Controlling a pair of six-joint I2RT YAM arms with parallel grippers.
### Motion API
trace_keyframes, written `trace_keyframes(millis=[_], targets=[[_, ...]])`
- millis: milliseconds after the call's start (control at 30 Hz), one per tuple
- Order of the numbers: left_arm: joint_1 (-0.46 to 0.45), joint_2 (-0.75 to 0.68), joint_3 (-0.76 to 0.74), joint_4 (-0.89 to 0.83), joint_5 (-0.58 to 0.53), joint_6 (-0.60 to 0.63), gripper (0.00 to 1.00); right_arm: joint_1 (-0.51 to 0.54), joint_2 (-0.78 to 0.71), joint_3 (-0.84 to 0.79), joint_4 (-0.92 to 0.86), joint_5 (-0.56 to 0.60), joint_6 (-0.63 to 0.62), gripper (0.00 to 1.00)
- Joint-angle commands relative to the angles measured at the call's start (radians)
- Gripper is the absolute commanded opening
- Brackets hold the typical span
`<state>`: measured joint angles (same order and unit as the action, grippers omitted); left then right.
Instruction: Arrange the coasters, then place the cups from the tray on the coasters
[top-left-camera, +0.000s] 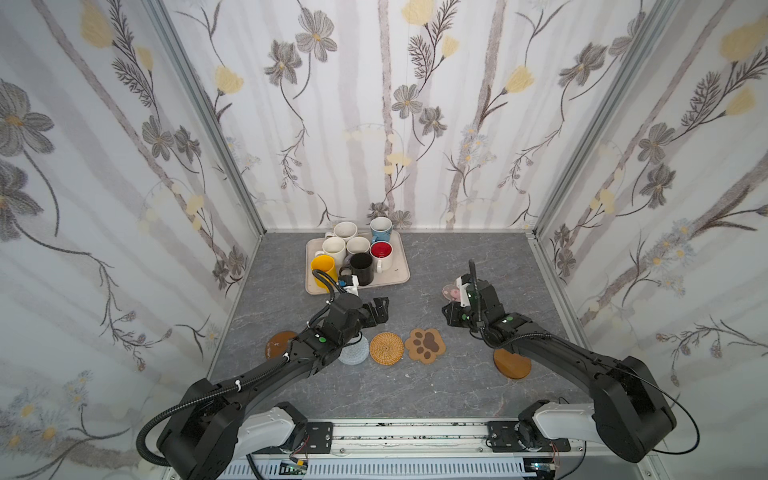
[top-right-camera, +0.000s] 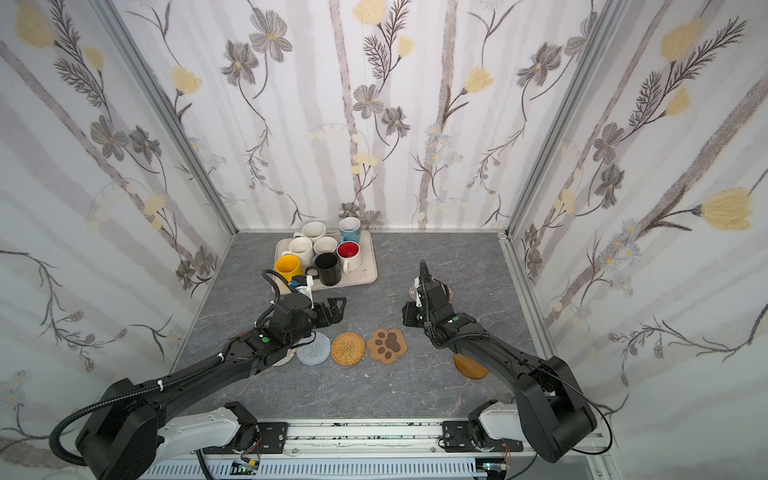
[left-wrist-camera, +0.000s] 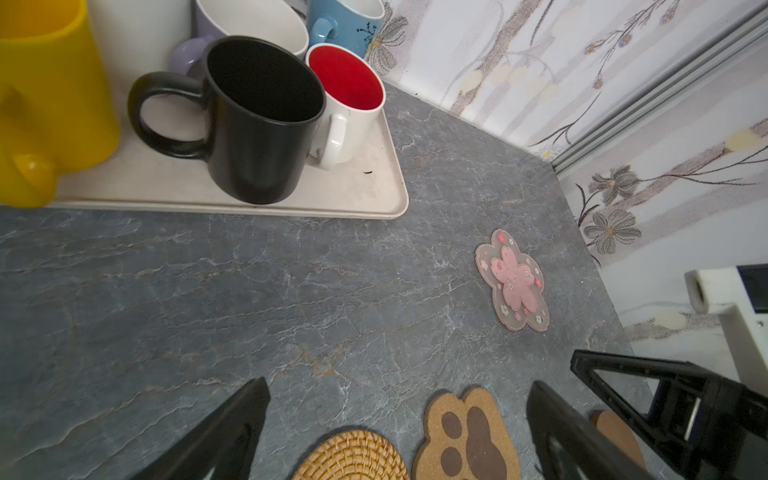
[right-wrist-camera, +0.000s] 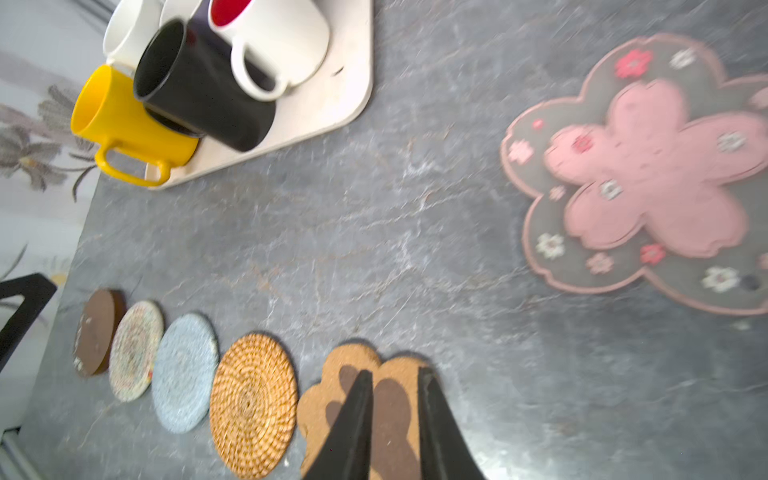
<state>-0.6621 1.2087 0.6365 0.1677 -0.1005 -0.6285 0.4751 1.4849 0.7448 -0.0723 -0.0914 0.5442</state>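
Observation:
Several cups stand on the cream tray (top-left-camera: 400, 272) at the back left, among them yellow (top-left-camera: 323, 269), black (top-left-camera: 361, 267), white with red inside (top-left-camera: 381, 252) and light blue (top-left-camera: 381, 229). Coasters lie in a row near the front: brown disc (right-wrist-camera: 97, 332), beige woven (right-wrist-camera: 135, 351), blue crochet (top-left-camera: 354, 356), rattan (top-left-camera: 387, 349), brown paw (top-left-camera: 426, 344). A pink blossom coaster (left-wrist-camera: 513, 282) lies apart to the right, and a wooden disc (top-left-camera: 512, 363) is half under the right arm. My left gripper (left-wrist-camera: 399, 384) hovers open and empty beyond the row. My right gripper (right-wrist-camera: 395, 372) hangs beside the pink coaster, jaws slightly apart, holding nothing.
Flowered walls close in the grey marbled table (top-left-camera: 436, 390) on three sides. The arms' base rail (top-left-camera: 407, 436) runs along the front edge. Bare tabletop lies between the tray and the coaster row.

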Motion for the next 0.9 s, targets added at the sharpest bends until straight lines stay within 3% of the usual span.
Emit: trace_keyframes(millis=[0, 67, 367, 433, 500, 633, 700, 867], targets=[[-0.008, 0.065, 0.066, 0.027, 0.007, 0.042, 1.00, -0.073, 0.032, 0.063, -0.053, -0.014, -0.072, 0.07], [-0.011, 0.125, 0.115, 0.031, 0.011, 0.057, 1.00, -0.116, 0.052, 0.095, -0.053, -0.014, -0.086, 0.03], [-0.029, 0.421, 0.371, 0.053, 0.082, 0.078, 1.00, -0.269, 0.276, 0.238, -0.072, -0.099, -0.123, 0.02], [-0.035, 0.489, 0.428, 0.055, 0.100, 0.085, 1.00, -0.301, 0.302, 0.248, -0.054, -0.104, -0.113, 0.09], [-0.039, 0.572, 0.497, 0.054, 0.139, 0.086, 0.98, -0.345, 0.320, 0.256, -0.031, -0.132, -0.097, 0.21], [-0.044, 0.736, 0.638, 0.053, 0.241, 0.068, 0.82, -0.426, 0.340, 0.266, 0.000, -0.163, -0.075, 0.41], [-0.055, 0.794, 0.703, 0.053, 0.260, 0.074, 0.76, -0.459, 0.351, 0.265, 0.008, -0.188, -0.070, 0.46], [-0.076, 0.946, 0.852, 0.035, 0.308, 0.100, 0.74, -0.505, 0.371, 0.238, 0.041, -0.214, -0.063, 0.57]])
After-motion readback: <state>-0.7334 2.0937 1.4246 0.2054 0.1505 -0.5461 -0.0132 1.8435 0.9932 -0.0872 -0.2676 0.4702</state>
